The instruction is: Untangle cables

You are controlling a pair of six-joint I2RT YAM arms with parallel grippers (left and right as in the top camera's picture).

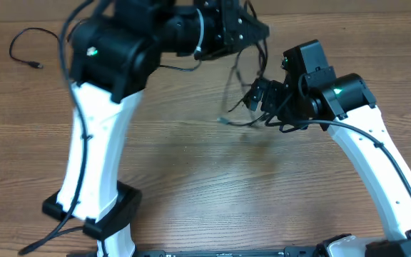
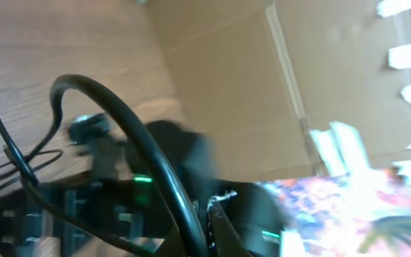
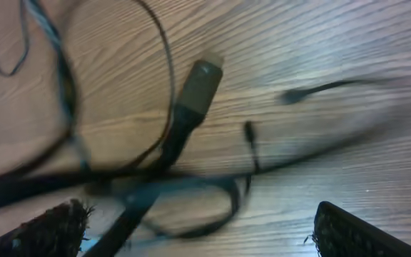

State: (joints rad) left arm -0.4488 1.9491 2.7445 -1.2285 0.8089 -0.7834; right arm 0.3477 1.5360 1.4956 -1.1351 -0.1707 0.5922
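Observation:
The cables [image 1: 232, 77] are thin black cords hanging in loops from my left gripper [image 1: 247, 34], which is raised at the back of the table and shut on them. In the left wrist view a black cord [image 2: 130, 125] arcs up and runs down between the shut jaws of the left gripper [image 2: 209, 218]. My right gripper [image 1: 261, 100] is open, low by the hanging strands. In the right wrist view blurred cable loops [image 3: 223, 214] and a silvery plug [image 3: 202, 80] lie ahead of the right gripper [image 3: 198, 239], between the spread fingers [image 3: 52, 232].
One separate thin cable [image 1: 26, 44] lies at the table's back left corner. A plug end [image 1: 224, 120] dangles in the air at the bottom of the hanging strands. The left arm's white link [image 1: 95, 150] crosses the left half. A cardboard wall [image 2: 262, 93] stands behind.

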